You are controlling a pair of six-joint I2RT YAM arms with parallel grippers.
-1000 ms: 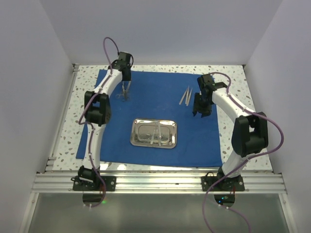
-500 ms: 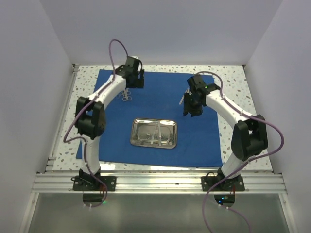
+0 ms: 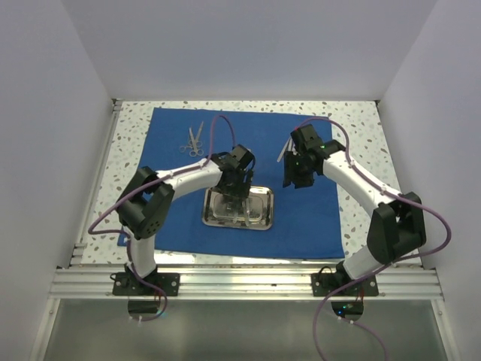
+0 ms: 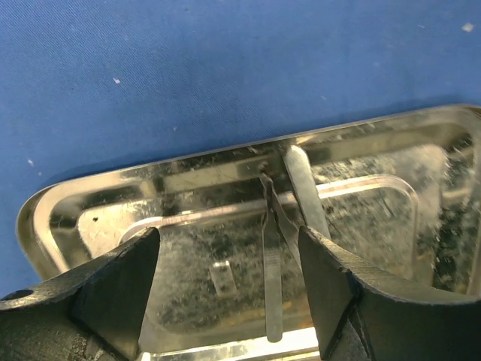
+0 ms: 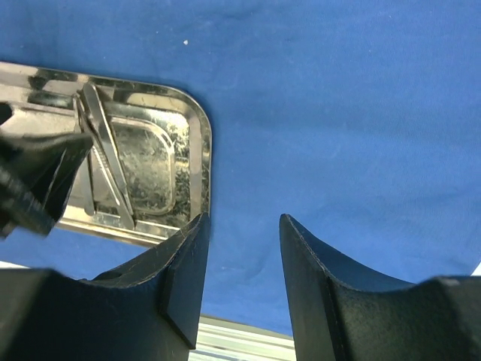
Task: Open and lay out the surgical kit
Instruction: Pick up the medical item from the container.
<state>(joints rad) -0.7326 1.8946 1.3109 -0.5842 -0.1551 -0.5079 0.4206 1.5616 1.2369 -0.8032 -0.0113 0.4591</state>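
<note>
Instrument layout step: the steel tray (image 3: 267, 215) sits mid-cloth (image 3: 316, 218). The left gripper (image 4: 229, 259) hangs spread and empty over the instruments (image 4: 272, 278) inside the tray; next, lower and pinch 1. The right gripper (image 5: 242, 226), jaws apart and empty, hovers right of the tray.

Left arm (image 3: 188, 179) over steel tray (image 3: 260, 216)
</note>
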